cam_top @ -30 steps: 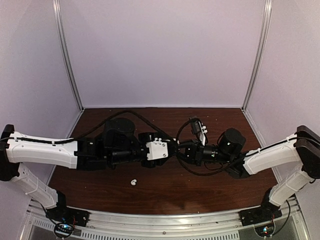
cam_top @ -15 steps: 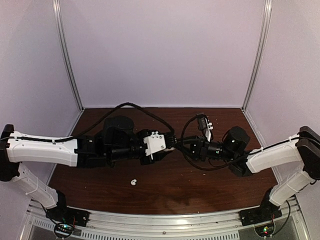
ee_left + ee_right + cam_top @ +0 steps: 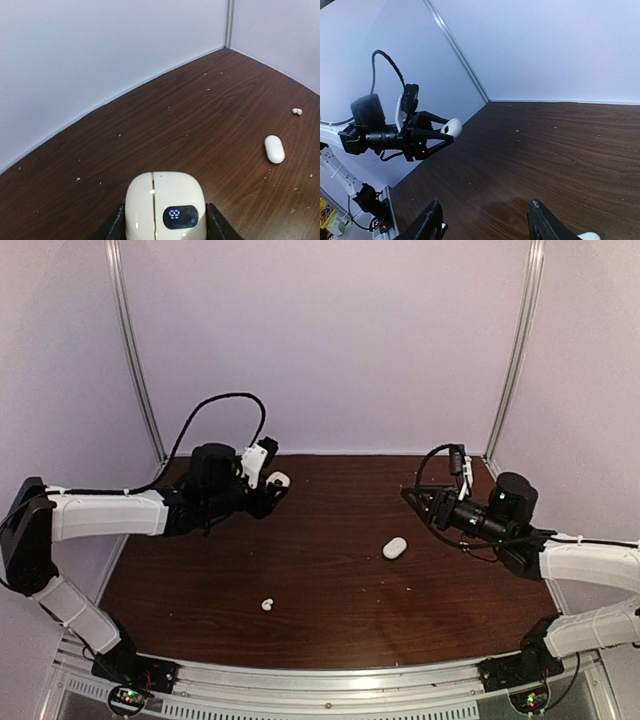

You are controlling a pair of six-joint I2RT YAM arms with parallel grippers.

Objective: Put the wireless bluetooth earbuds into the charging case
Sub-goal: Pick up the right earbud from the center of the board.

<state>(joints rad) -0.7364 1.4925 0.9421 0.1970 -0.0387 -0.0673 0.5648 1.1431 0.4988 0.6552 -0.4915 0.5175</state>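
- Left hand [image 3: 268,490] pinches the charging case [image 3: 164,205], now carried to the rear-left of the surface [image 3: 330,510].
- Right hand [image 3: 486,212] has drawn back, spread and empty.
- One earbud [image 3: 267,605] lies loose near the front, uninserted; a second case [image 3: 395,547], seemingly closed, sits mid-right.

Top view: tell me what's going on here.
The left fingers grip a closed white case with its small display lit, held up near the rear-left corner of the table. The right fingers stand open and empty on the right side. A second case lies on the table between the arms. One earbud lies loose nearer the front, not in any case.
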